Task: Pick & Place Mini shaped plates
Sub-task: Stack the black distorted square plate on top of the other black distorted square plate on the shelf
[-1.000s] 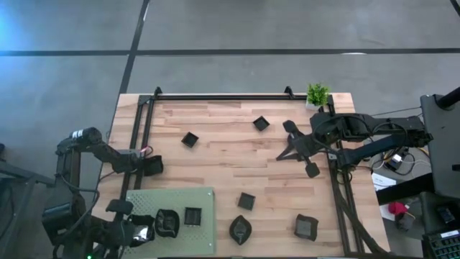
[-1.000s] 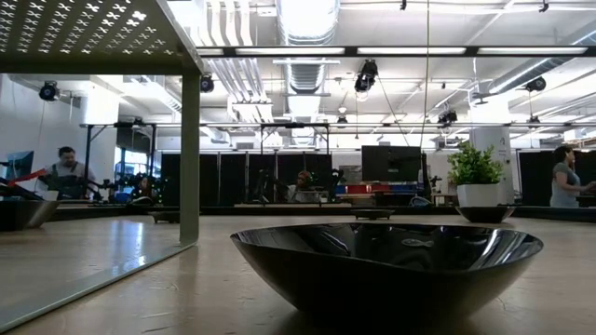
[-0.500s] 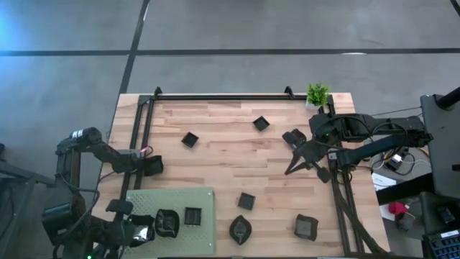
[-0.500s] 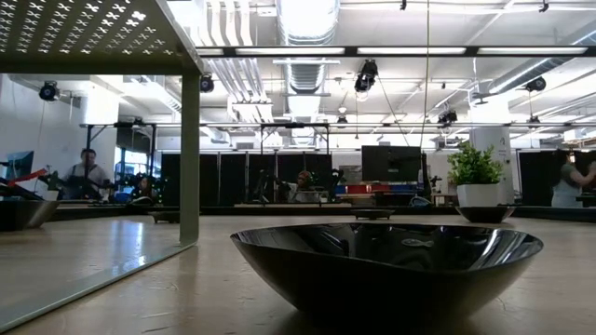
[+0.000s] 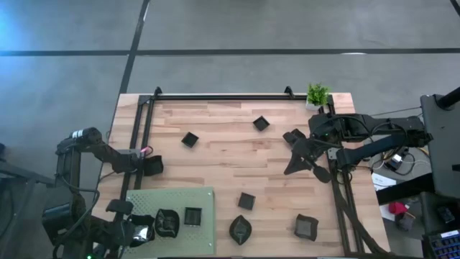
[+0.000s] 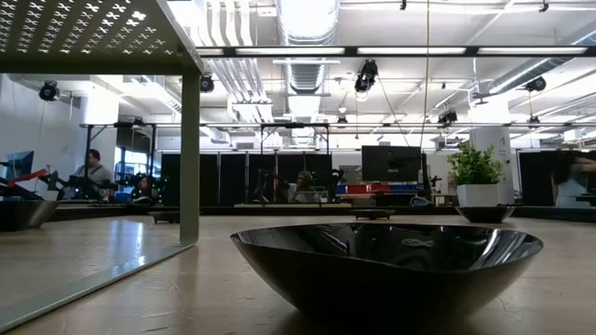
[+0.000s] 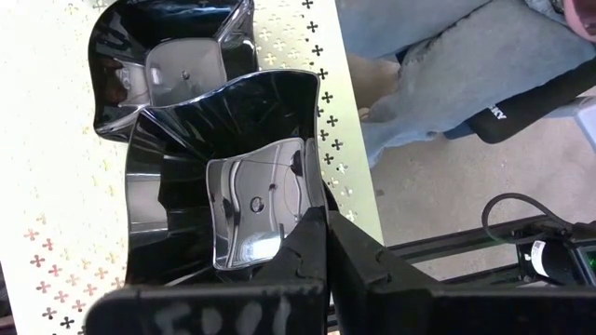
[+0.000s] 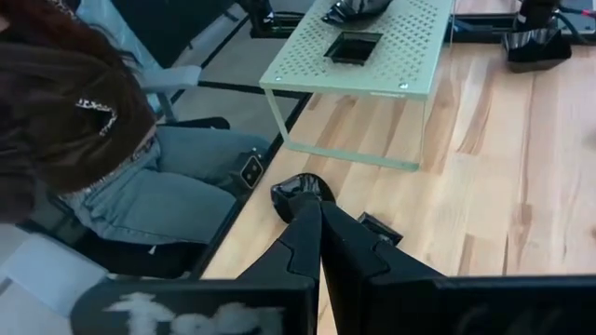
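Observation:
Several small black dishes are spread about. On the wooden table lie squares (image 5: 190, 139), (image 5: 261, 124), (image 5: 246, 201), a leaf-like one (image 5: 241, 229) and a larger one (image 5: 305, 226). Three more rest on the green perforated mat (image 5: 144, 201): a wavy-rimmed dish (image 7: 233, 186), another (image 7: 177, 65) beyond it and a square one. My left gripper (image 7: 324, 223) is shut at the mat's left end, its tips by a wavy dish's rim. My right gripper (image 5: 289, 170) hovers shut over the table's right half, holding nothing. From there the leaf dish (image 8: 298, 191) shows ahead. My left gripper's shut fingertips (image 7: 312, 233) stand at the rim (image 7: 312, 186) of a wavy-edged dish that rests on the mat. The fingers cover the spot, so I cannot tell whether they touch it.
A small potted plant (image 5: 317, 93) stands at the far right corner. Black rails (image 5: 215, 96) frame the table's far, left and right sides. The low view shows one dish (image 6: 386, 270) close up and a mat leg (image 6: 191, 158). A seated person's legs (image 8: 177, 177) are at the near edge.
My right gripper has swung a short way toward the near and right edges and turned, so its shut fingers now point more toward the near edge. My left gripper and all the dishes have stayed where they were.

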